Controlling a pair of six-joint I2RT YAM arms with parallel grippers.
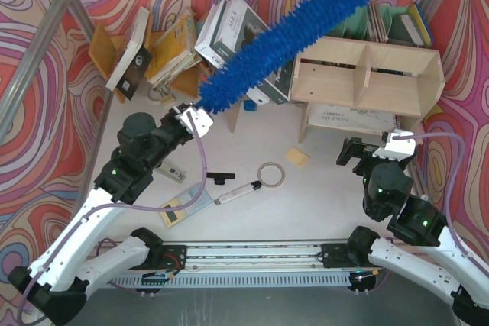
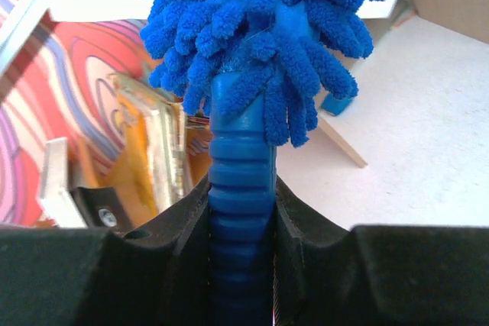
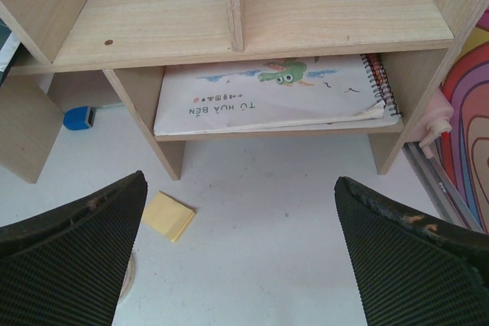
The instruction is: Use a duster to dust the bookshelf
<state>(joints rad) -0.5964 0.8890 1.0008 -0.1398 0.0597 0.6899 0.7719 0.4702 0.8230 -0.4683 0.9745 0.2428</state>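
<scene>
Two grippers, split roles. My left gripper point(image 1: 191, 118) is clamped tight on the duster point(image 1: 283, 36), low on its ribbed handle point(image 2: 243, 181) so the whole fluffy head is free to sweep. It slants up across the bookshelf point(image 1: 367, 74), tip past the top-left corner; contact unclear. My right gripper point(image 3: 241, 181) hangs wide open, holding nothing, just in front of the bookshelf, probably to keep clear.

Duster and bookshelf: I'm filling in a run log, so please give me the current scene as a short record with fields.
duster: held by its handle, head slanting across the leaning books toward the back
bookshelf: pale wood, a spiral notebook on its lower shelf
left gripper: shut on the duster handle
right gripper: open, empty, facing the bookshelf
duster touching bookshelf: cannot tell
</scene>
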